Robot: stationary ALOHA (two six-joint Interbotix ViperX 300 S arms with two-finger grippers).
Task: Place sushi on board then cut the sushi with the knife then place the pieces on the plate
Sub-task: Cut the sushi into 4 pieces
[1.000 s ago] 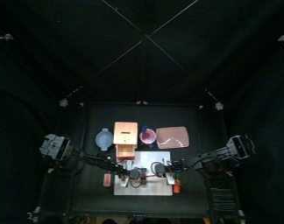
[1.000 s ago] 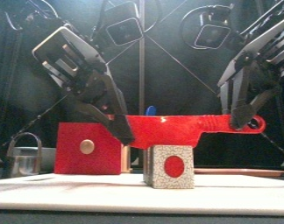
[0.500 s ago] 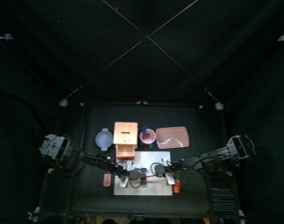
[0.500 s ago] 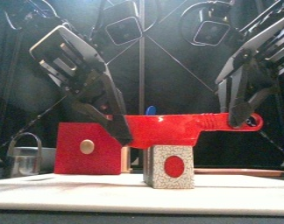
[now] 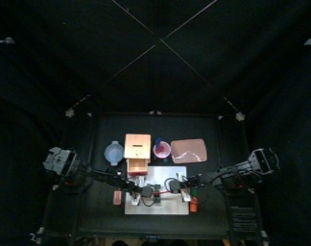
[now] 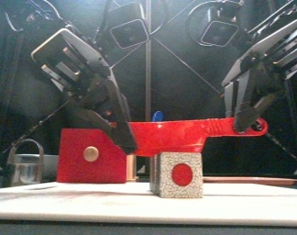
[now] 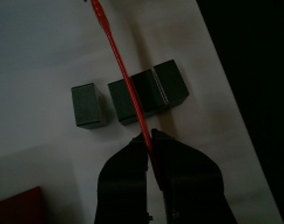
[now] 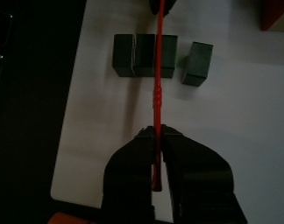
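left claw: clamped shut on the blade end of the red knife, left of the sushi
right claw: clamped shut on the handle end of the same knife, right of the sushi
red knife: held level between both claws, running left to right right over the sushi; cannot tell whether touching its top
sushi: on the white cutting board; three dark green blocks touching each other, under the blade
single block: on the same board, just beside the three, parted by a narrow gap
pink tray: far right of the board, well apart from the sushi
wooden box: beyond the board, left, red drawer front facing near
metal cutter: left of the box
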